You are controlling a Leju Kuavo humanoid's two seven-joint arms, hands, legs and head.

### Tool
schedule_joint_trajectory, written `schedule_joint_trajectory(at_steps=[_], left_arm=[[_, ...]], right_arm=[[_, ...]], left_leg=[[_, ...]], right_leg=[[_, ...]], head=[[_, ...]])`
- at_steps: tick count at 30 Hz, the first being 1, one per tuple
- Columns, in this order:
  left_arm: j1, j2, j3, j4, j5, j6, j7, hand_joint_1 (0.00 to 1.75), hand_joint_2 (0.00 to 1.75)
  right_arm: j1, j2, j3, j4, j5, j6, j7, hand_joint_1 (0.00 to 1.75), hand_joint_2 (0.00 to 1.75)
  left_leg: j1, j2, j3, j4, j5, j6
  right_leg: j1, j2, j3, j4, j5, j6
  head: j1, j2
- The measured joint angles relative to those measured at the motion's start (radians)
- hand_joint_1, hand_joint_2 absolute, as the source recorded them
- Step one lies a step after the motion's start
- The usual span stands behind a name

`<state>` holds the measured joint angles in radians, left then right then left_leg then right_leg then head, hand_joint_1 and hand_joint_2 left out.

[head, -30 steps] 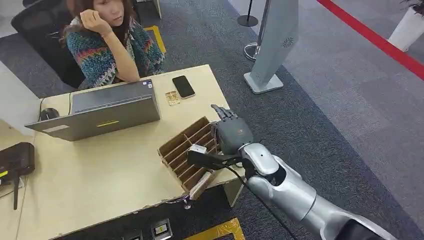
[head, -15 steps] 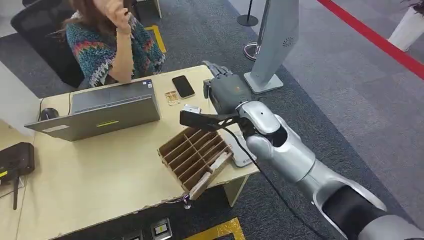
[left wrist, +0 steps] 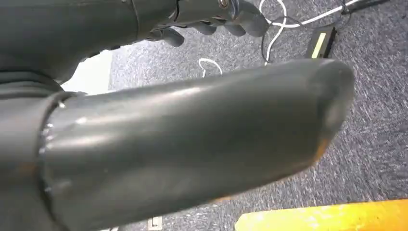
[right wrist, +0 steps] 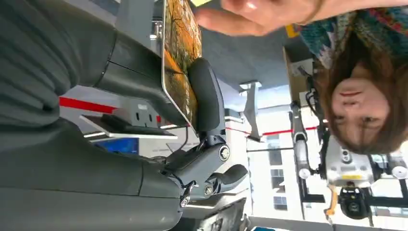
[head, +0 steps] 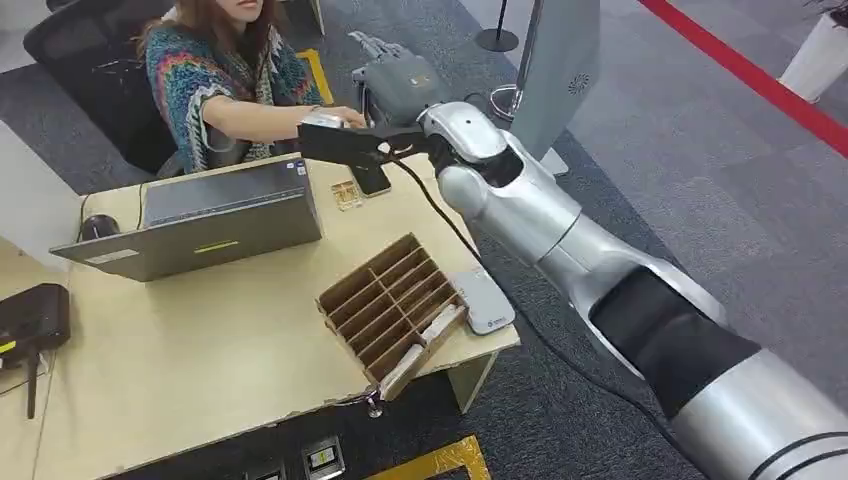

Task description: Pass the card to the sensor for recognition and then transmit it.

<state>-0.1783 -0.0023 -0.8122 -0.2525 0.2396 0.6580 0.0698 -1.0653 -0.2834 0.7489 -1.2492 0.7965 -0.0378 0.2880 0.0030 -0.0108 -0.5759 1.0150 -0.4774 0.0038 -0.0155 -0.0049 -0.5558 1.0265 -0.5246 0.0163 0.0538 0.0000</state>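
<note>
Right hand (head: 395, 85) pinches the card (right wrist: 180, 57) between thumb and fingers, raised beyond the desk's (head: 200, 340) far edge beside the person's hand (head: 335, 117); risk: the card drops if the pinch loosens before that hand has taken hold.

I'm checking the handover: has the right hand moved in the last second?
Yes. The right hand left the wooden divider box, travelling across the desk toward the seated person.

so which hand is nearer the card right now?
Right. The right hand holds the card pinched against its thumb, out over the desk toward the person's hand. The left hand hangs low over the carpet, away from it.
</note>
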Motion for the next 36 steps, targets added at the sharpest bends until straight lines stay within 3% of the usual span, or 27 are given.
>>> schedule_joint_trajectory(at_steps=[5,12,14,15,16,17,18,19,27,30,31,36], left_arm=[[0.000,0.000,-0.013,0.000,0.002,0.002,0.005,0.00,0.00],[0.001,0.000,-0.015,0.000,0.010,0.004,0.005,0.00,0.00],[0.002,0.000,-0.015,0.000,0.011,0.005,0.005,0.00,0.00],[0.003,0.000,-0.015,0.000,0.012,0.005,0.005,0.00,0.00],[0.003,0.000,-0.015,0.000,0.012,0.005,0.005,0.00,0.00],[0.004,0.000,-0.015,0.000,0.012,0.005,0.005,0.00,0.00],[0.005,0.000,-0.015,0.000,0.013,0.005,0.005,0.00,0.00],[0.005,0.000,-0.015,0.000,0.014,0.005,0.005,0.00,0.00],[0.009,0.002,-0.015,0.000,0.023,0.007,0.005,0.00,0.00],[0.010,0.002,-0.015,0.000,0.032,0.013,0.005,0.00,0.00],[0.011,0.002,-0.015,0.000,0.036,0.016,0.003,0.00,0.00],[0.025,0.002,-0.015,0.001,0.056,0.036,-0.024,0.00,0.00]], right_arm=[[-0.072,0.077,0.043,0.194,-0.043,-0.045,-0.024,1.75,1.75],[-0.101,0.141,0.075,0.373,-0.058,-0.077,-0.039,1.75,1.75],[-0.101,0.151,0.082,0.408,-0.064,-0.080,-0.041,1.45,1.75],[-0.101,0.154,0.085,0.423,-0.066,-0.082,-0.042,1.45,1.75],[-0.101,0.157,0.088,0.436,-0.069,-0.085,-0.042,0.84,1.75],[-0.101,0.160,0.092,0.447,-0.069,-0.088,-0.042,0.37,1.75],[-0.101,0.161,0.095,0.456,-0.070,-0.091,-0.043,0.37,1.75],[-0.101,0.161,0.098,0.467,-0.072,-0.096,-0.044,0.00,1.75],[-0.109,0.166,0.110,0.516,-0.070,-0.133,-0.030,0.00,1.75],[-0.121,0.148,0.109,0.519,-0.058,-0.201,-0.006,0.00,1.75],[-0.125,0.143,0.109,0.513,-0.049,-0.220,0.006,0.00,0.00],[-0.136,0.046,0.092,0.403,0.058,-0.288,0.126,0.00,0.00]], left_leg=[[0.000,-0.001,0.000,0.000,0.000,0.000],[0.000,-0.001,0.000,0.000,0.000,0.000],[0.000,-0.001,0.000,0.000,0.001,0.000],[0.000,-0.001,0.000,0.000,0.001,0.000],[0.000,-0.001,0.000,0.000,0.001,0.000],[0.000,-0.001,0.000,0.000,0.001,0.000],[0.000,-0.001,0.000,0.000,0.001,0.000],[0.000,-0.001,0.000,0.000,0.001,0.000],[0.000,0.001,0.001,0.000,0.000,0.000],[0.000,0.001,0.001,0.001,0.001,0.000],[0.000,0.001,0.001,0.001,0.001,0.000],[0.000,0.001,0.002,0.001,0.001,0.000]], right_leg=[[0.000,-0.001,0.000,0.000,0.000,0.000],[0.000,-0.001,0.000,0.000,0.000,0.000],[0.000,-0.001,0.000,0.000,0.000,0.000],[0.000,-0.001,0.000,0.000,0.000,0.000],[0.000,-0.001,0.000,0.000,0.000,0.000],[0.000,-0.001,0.000,0.000,0.000,0.000],[0.000,-0.001,0.000,0.000,0.000,0.000],[0.000,-0.001,0.000,0.000,0.000,0.000],[0.000,0.002,-0.001,-0.001,0.000,0.000],[0.000,0.002,-0.001,-0.001,0.000,0.000],[0.000,0.002,-0.001,-0.001,0.000,0.000],[0.000,0.001,-0.001,-0.001,0.000,0.000]], head=[[0.000,0.000],[0.000,0.000],[0.000,0.000],[0.000,0.000],[0.000,0.000],[0.000,0.000],[0.000,0.000],[0.000,0.000],[0.000,0.000],[0.000,0.000],[0.000,0.000],[0.000,0.000]])
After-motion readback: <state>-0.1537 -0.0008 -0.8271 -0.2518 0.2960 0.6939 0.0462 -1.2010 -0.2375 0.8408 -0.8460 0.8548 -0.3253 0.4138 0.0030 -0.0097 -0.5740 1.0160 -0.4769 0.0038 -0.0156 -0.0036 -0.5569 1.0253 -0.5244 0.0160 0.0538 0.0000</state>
